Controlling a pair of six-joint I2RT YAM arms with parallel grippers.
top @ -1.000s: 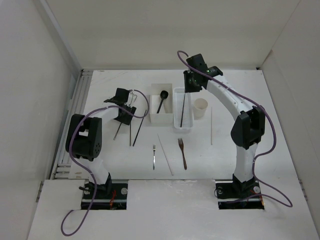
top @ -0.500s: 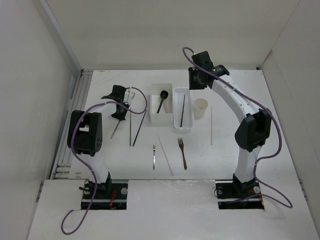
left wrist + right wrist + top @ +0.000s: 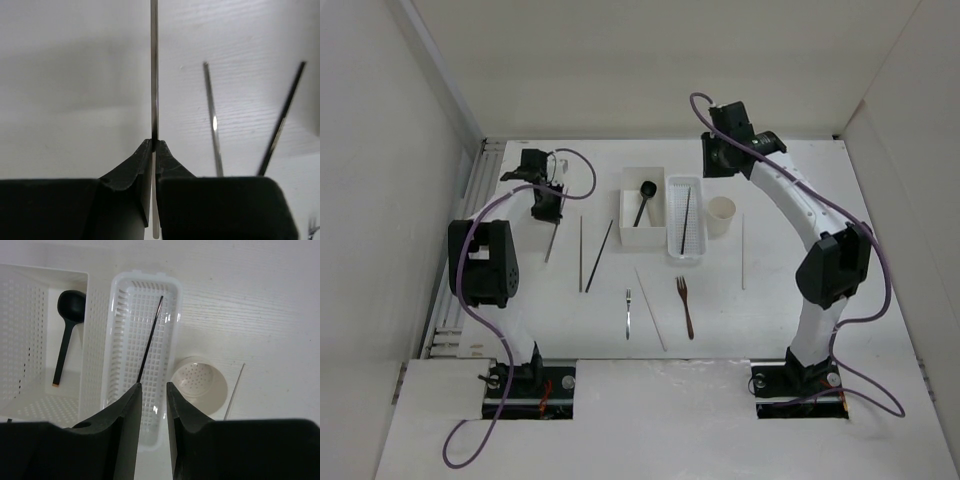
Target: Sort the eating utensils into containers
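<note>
Early on, by the look of it. Sorted so far: a black round-bowled spoon point(image 3: 642, 200) in the white square open box point(image 3: 640, 238), and one thin dark chopstick point(image 3: 686, 220) lying lengthwise in the white narrow perforated basket point(image 3: 686, 257); nothing visible in the small cream round cup point(image 3: 721, 215). Left on the white table point(image 3: 740, 320): two dark chopsticks point(image 3: 581, 253), two pale chopsticks point(image 3: 742, 250), a small silver fork point(image 3: 629, 312), a larger dark brown fork point(image 3: 685, 305). Pinched tight in the left gripper point(image 3: 154, 142), at the far left and well apart from the basket: a thin grey chopstick point(image 3: 154, 75), long axis running near-to-far, free end toward the arm bases. Above the basket, the right gripper point(image 3: 152, 390) — jaws parted, holding nothing.
</note>
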